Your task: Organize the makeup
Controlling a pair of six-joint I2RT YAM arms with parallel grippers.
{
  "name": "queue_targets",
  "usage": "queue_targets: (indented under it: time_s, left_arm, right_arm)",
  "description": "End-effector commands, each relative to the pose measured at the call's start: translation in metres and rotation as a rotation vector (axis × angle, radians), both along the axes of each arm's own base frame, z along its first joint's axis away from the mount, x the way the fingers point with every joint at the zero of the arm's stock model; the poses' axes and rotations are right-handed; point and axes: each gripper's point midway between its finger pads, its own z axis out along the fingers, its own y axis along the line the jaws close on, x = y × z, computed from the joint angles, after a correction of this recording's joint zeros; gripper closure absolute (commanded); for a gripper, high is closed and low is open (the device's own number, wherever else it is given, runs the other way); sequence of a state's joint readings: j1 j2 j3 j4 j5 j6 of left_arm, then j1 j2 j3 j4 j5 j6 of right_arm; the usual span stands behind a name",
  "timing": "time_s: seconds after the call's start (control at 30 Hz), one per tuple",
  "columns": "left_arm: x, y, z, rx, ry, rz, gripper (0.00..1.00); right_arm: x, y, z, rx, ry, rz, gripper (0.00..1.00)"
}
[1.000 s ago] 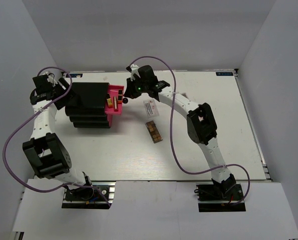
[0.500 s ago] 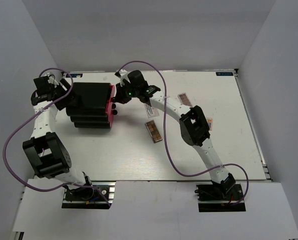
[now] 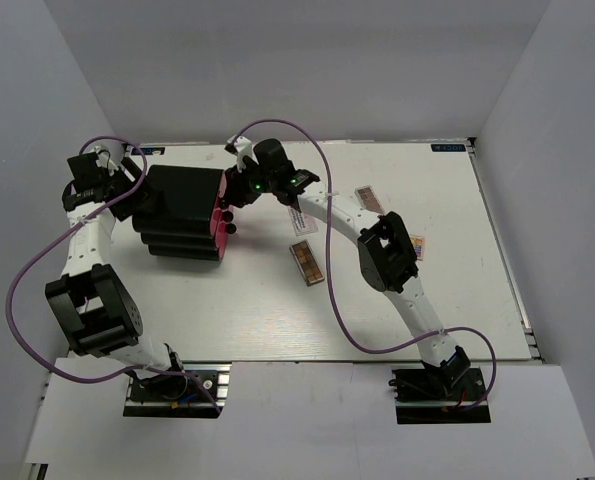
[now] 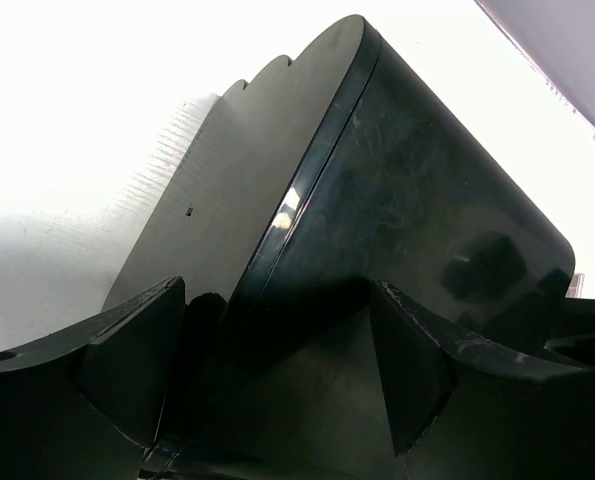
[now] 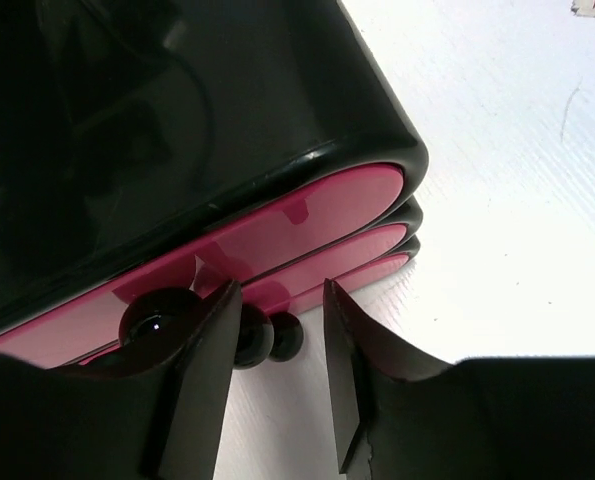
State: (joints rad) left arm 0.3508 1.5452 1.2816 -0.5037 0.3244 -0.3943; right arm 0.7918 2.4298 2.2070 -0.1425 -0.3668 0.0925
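The black case (image 3: 182, 212) with pink drawer fronts (image 5: 307, 215) stands at the left, all its drawers pushed in. My right gripper (image 3: 237, 195) (image 5: 277, 335) hangs open just in front of the black drawer knobs (image 5: 157, 315), with nothing between its fingers. At the case's back left corner (image 4: 307, 180) my left gripper (image 3: 137, 197) (image 4: 277, 345) is open wide, its jaws straddling that corner. On the table lie a brown palette (image 3: 307, 263), a white-pink packet (image 3: 299, 218) partly under my right arm, a second long palette (image 3: 369, 198) and a small square palette (image 3: 417, 247).
The white tabletop (image 3: 457, 250) stretches to the right of my right arm. Grey walls enclose the table at the back and on both sides. Purple cables loop above both arms.
The top pink drawer, pulled out a second ago with my right gripper shut on its knob, is now pushed in. The right gripper has let go and opened.
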Motion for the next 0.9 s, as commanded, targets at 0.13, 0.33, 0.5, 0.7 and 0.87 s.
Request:
queue_targets:
  time_s: [0.13, 0.33, 0.5, 0.7, 0.87]
  left_arm:
    - [-0.01, -0.016, -0.01, -0.063, 0.047, -0.022, 0.16]
    - [-0.004, 0.0, 0.004, -0.036, 0.046, 0.081, 0.13]
    - [-0.002, 0.015, 0.023, -0.035, 0.007, 0.167, 0.11]
    - [-0.002, 0.015, 0.036, -0.052, -0.028, 0.168, 0.1]
    - [-0.006, 0.01, 0.034, -0.06, -0.034, 0.149, 0.1]
  right_arm:
    - [-0.014, 0.023, 0.035, 0.068, -0.096, 0.062, 0.55]
    - [0.003, -0.004, 0.03, -0.005, -0.106, -0.06, 0.59]
    - [0.012, -0.032, 0.039, -0.014, -0.111, -0.093, 0.59]
    - [-0.007, -0.045, 0.026, 0.007, -0.019, 0.006, 0.49]
    - [-0.028, -0.036, 0.016, 0.056, 0.092, 0.114, 0.37]
